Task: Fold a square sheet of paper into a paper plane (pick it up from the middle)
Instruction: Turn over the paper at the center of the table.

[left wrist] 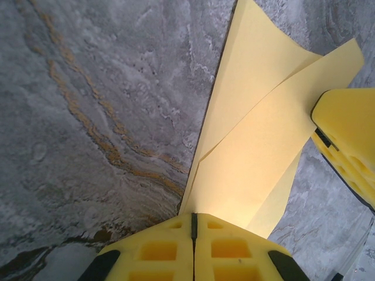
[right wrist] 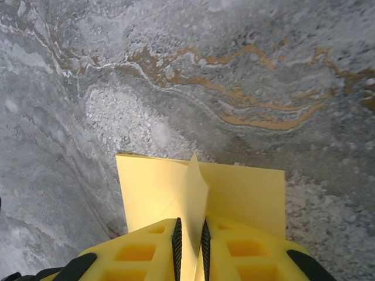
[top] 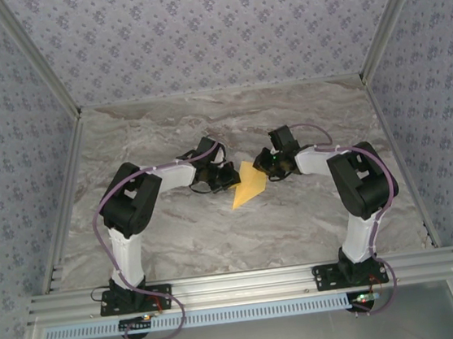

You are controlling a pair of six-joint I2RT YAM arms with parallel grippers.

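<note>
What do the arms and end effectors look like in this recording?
The left arm and right arm have white links, bulky black joint housings and purple cables looping alongside. The left end effector and right end effector have blocky yellow fingers with square recessed pockets and black bases.

Grey marble desk (top: pixel 218 236), floral wallpaper (top: pixel 210 24)
Orange-veined stone lies under the left end effector (left wrist: pixel 193 222) and right end effector (right wrist: pixel 190 228); wallpaper stands beyond them.
</note>
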